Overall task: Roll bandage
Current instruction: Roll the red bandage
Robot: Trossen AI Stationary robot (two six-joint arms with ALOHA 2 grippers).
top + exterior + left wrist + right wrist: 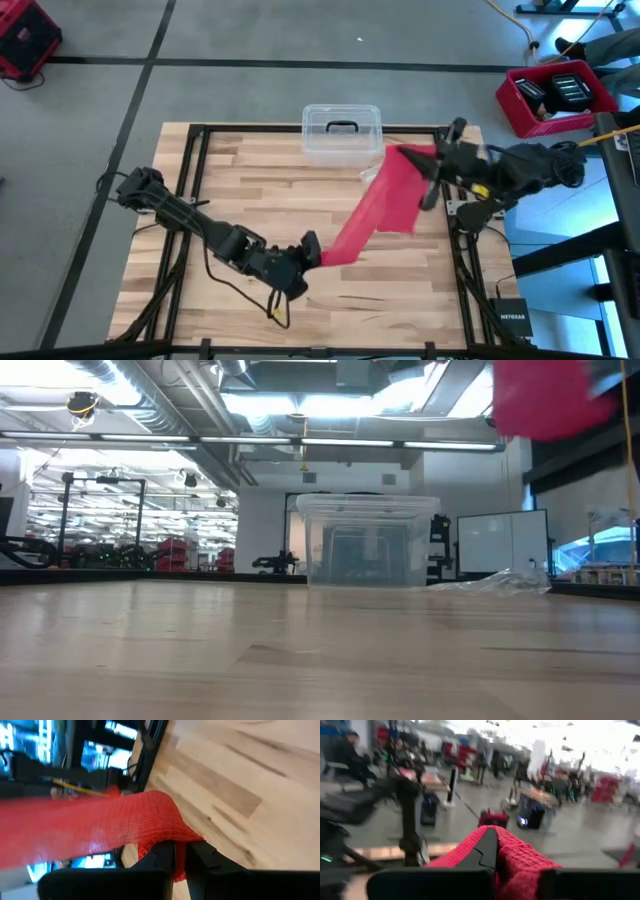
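The bandage (pixel 375 205) is a long bright red fabric strip, stretched slantwise above the table between my two grippers. My left gripper (pixel 312 248) is shut on its near-left end, over the table's middle near part. My right gripper (pixel 430 170) is shut on its far-right end, high over the table's far right corner. In the low view only a red patch of the bandage (pixel 545 400) shows, high up at the right. In the left wrist view the bandage (pixel 100 822) runs away from my fingers toward the right arm. My left gripper pinches the bandage's near-left end (pixel 181 862) between its two fingers, coming slanting down from the table's left. The red mesh bunches at the fingertips and spreads wider beyond them. That end is lifted clear of the table. My right gripper pinches the bandage's far-right end (pixel 520 865) between its fingers, coming level from the table's right. The cloth lies gathered over and beside one finger (pixel 487 847); one layer or several, I cannot tell. That end is held high, clear of the table.
A clear plastic box (pixel 342 133) with a dark handle stands at the table's far edge, middle. A crinkled clear wrapper (pixel 500 582) lies to its right. A red crate (pixel 555 97) stands on the floor beyond the far right corner. Bare wood lies at the table's left and near right.
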